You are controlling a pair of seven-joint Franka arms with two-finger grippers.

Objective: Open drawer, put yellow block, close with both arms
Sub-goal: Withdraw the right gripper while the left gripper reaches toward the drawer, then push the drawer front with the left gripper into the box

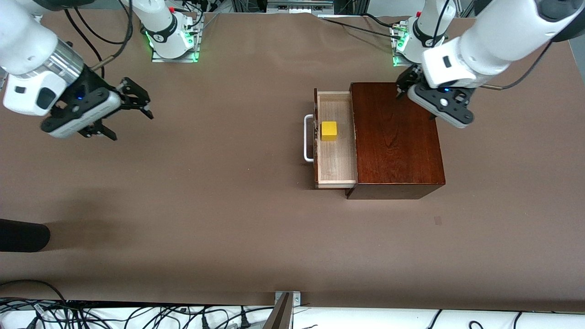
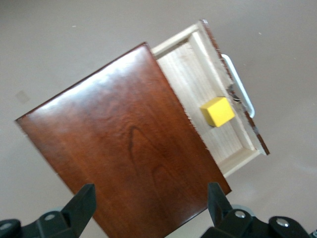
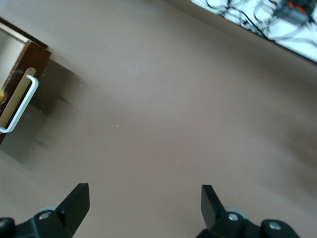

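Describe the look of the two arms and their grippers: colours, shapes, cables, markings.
Both arms are white, rounded, jointed tubes with dark grey joints, on bases lit green. The right gripper and left gripper are black with two fingers, each on a white-and-black wrist block showing a small blue light. Black cables trail along both arms.

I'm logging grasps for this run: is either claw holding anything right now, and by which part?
Nothing is held. The left claw is open over the box; the right claw is open over bare table.
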